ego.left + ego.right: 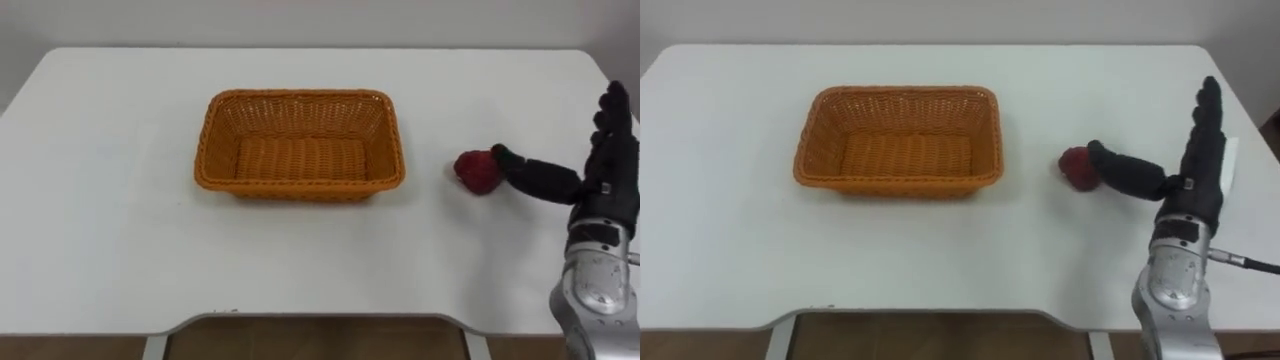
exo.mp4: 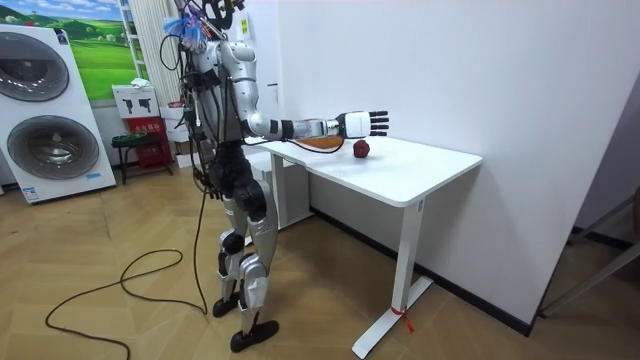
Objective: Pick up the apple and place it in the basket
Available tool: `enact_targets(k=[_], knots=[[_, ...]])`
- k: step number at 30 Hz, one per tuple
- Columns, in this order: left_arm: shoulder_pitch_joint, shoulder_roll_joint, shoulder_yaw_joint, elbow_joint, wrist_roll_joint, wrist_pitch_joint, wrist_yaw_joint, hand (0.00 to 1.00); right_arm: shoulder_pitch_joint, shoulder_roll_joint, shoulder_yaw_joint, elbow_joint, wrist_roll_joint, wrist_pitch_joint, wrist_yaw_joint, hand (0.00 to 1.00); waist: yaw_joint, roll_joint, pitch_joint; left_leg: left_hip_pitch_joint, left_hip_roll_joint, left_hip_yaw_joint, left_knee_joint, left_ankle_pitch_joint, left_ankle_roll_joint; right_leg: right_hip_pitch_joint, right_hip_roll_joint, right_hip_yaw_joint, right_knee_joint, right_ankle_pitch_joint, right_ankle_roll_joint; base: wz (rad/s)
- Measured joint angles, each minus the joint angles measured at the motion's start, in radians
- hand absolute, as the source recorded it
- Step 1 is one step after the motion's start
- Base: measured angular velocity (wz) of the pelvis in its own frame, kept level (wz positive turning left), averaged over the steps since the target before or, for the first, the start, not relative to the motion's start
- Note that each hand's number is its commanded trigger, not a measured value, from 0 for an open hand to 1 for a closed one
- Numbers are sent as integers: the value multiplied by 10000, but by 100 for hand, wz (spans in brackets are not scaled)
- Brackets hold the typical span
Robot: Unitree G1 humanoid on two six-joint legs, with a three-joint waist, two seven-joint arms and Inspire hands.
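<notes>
Right hand point(image 1: 610, 150) open w/ fingers straight, thumb tip just touching the red apple point(image 1: 477, 171), which sits on the table point(image 1: 100, 200) right of the empty basket point(image 1: 214, 140), so IMO no grip yet, pick & place both left to do.

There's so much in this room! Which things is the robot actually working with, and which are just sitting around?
Part of the job:
apple, lying by the thumb of the open right hand
orange wicker basket, empty
white table they rest on

Just lying about, behind the robot:
washing machines
small stool
landscape poster
</notes>
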Motion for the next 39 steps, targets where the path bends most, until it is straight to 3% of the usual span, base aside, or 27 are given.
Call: enact_targets(k=[7, 17, 22, 31, 39], knots=[[-10, 48, 1, -86, 23, 0, -354, 0, -484, -197, 100, 442, -350, 1, 838, 0, 29, -112, 107, -53, -12, -159, 80, 0, 0, 67, -18, -179, -12, 3, 0, 6], [-37, 69, 3, -369, 53, 0, -782, 0, -734, -389, 201, 683, -381, 10, 1661, 0, 250, -112, 71, -125, -44, -319, 139, 1, 0, 104, -43, -383, -14, 3, 0, 6], [2, 76, 3, -367, 228, -4, -827, 0, -1343, -506, 204, 1647, -512, 13, 2082, 0, 342, -144, 51, -177, -60, -420, 152, 7, 6, 102, -54, -436, -15, 3, 1, 2], [18, 167, 21, -367, 465, -3, -798, 0, -1691, -585, 201, 2618, -450, 16, 2750, 0, 497, -174, 33, -183, -65, -481, 149, 13, 7, 121, -59, -483, -29, 3, 1, 0], [52, 389, 43, -342, 483, 32, -828, 0, -1938, -1211, 180, 3746, -203, 11, 2832, 0, 469, -270, 20, -102, -89, -677, 130, 36, 13, 351, -76, -696, -202, 17, 18, 8]])
